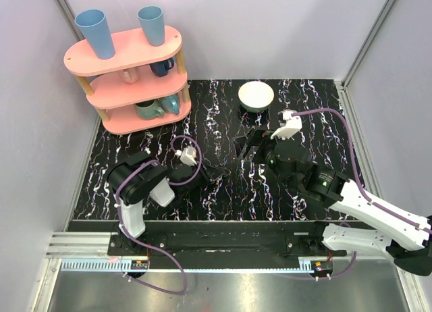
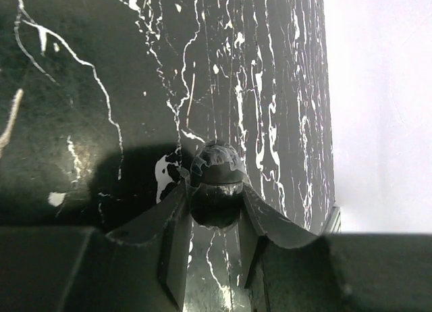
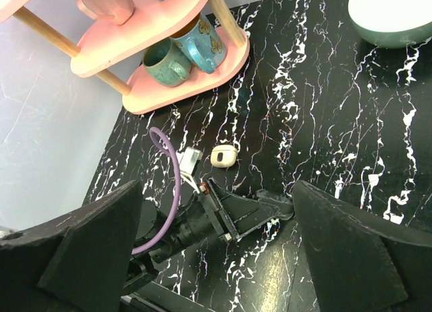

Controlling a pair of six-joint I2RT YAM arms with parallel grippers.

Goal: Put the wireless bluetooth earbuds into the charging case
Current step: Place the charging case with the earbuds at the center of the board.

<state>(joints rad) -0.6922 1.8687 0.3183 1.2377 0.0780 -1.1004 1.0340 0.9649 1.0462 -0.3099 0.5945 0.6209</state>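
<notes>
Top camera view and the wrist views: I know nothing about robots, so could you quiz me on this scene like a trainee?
1. What stands on top of the pink shelf? A) two blue cups B) a kettle C) a stack of plates
2. True or false: the left gripper is wide open.
3. In the right wrist view, what small cream thing lies on the black marbled table?

Key
1. A.
2. False: it is shut on a small round object.
3. The charging case.
</notes>
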